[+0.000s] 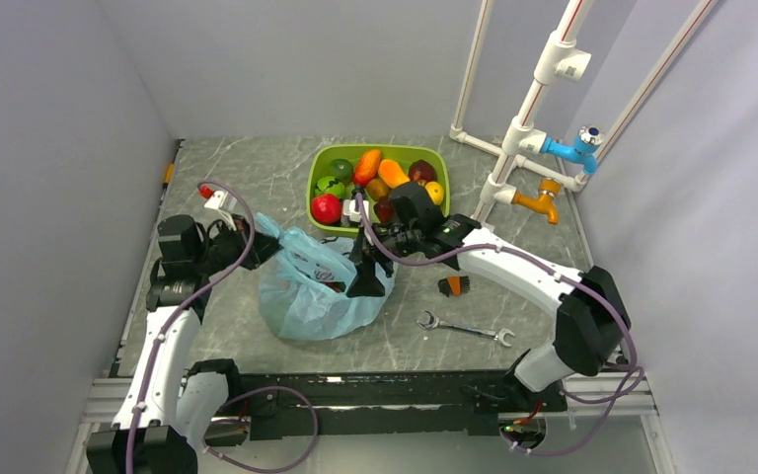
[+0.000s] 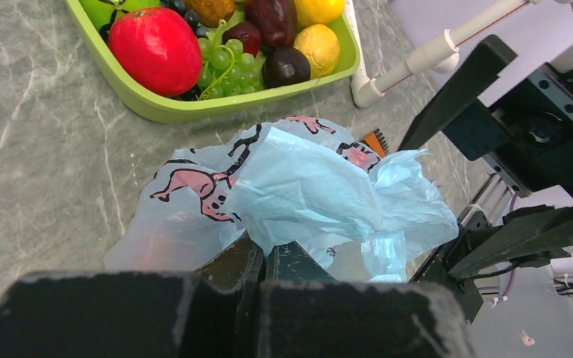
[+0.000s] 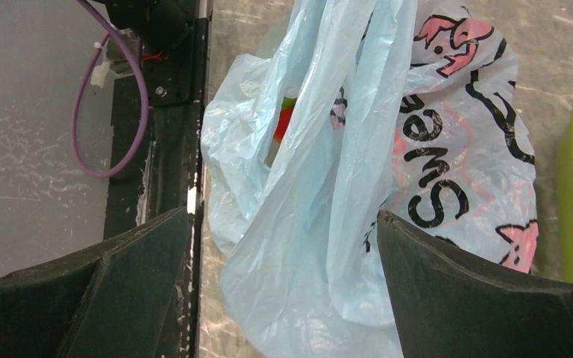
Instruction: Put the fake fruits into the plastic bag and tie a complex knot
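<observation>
1. The filling step is judged to be in hand. Most of the fruits (image 2: 157,45) are heaped in the tray (image 2: 216,103), and no knot is seen anywhere.
2. The bag (image 1: 316,291) is slumped on the desk (image 1: 257,178) just in front of the tray. A red and green piece (image 3: 283,123) is glimpsed through its mouth, so at least one fruit is taken to be inside.
3. The left hand (image 2: 265,252) is closed, and a fold of the bag's rim is pinched in it, in front of the tray and to its left.
4. The right hand (image 3: 283,214) is held over the bag's mouth, just in front of the tray. Its fingers are spread wide and nothing is gripped; loose film hangs between them.
5. For the next move, a closing of the right hand on the bag's rim is probably called for. The mouth would need to be held open by the pinched rim.
6. The bag is thin, crinkly, see-through light-blue film printed in black and pink, and it sags into folds wherever it is not held up.
7. The fruits are glossy, rounded and hard-looking, so a slip from a grip is to be expected. The tray is smooth lime-green plastic with rounded corners.
8. A wrench (image 1: 464,329) and a small brush (image 1: 454,286) lie in front of the tray to its right, apart from the bag.
</observation>
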Action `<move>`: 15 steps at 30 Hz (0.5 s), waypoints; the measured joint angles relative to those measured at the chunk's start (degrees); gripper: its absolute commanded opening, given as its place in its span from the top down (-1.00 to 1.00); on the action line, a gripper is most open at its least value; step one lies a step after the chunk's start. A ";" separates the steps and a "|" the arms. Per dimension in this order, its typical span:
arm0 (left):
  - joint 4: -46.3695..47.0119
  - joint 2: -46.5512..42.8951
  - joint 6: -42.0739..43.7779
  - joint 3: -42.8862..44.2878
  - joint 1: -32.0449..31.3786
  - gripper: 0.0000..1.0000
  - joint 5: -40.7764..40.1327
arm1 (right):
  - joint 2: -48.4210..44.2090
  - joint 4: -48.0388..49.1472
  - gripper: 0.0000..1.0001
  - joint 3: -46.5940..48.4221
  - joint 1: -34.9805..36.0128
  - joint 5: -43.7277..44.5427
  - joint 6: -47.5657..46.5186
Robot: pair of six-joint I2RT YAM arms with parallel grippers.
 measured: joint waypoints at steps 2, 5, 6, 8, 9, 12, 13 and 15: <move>-0.26 0.24 0.52 0.20 -0.09 1.00 0.55 | 1.57 1.16 -0.44 0.33 0.02 -0.46 -0.09; -0.98 0.76 1.55 0.98 -0.13 1.00 1.51 | 3.41 2.34 0.49 1.05 0.02 -0.68 -0.28; -1.60 1.01 2.01 1.46 -0.13 1.00 2.03 | 4.00 2.64 0.79 1.44 0.02 -0.81 -0.13; -2.89 1.70 3.50 2.73 -0.17 1.00 3.13 | 4.90 3.06 1.00 2.19 -0.02 -0.79 0.46; -3.61 2.03 4.66 3.34 -0.17 1.00 3.72 | 5.07 3.19 1.00 2.38 -0.04 -0.74 0.66; -7.72 3.02 10.12 5.84 -0.22 1.00 6.16 | 5.05 4.70 1.00 2.49 -1.05 -0.66 3.91; -10.32 3.30 13.88 7.10 -0.22 1.00 7.48 | 4.96 5.64 1.00 2.49 -1.86 -0.35 5.62; -15.41 3.72 21.81 9.51 -0.42 1.00 9.22 | 4.70 7.26 1.00 2.49 -3.69 0.57 8.98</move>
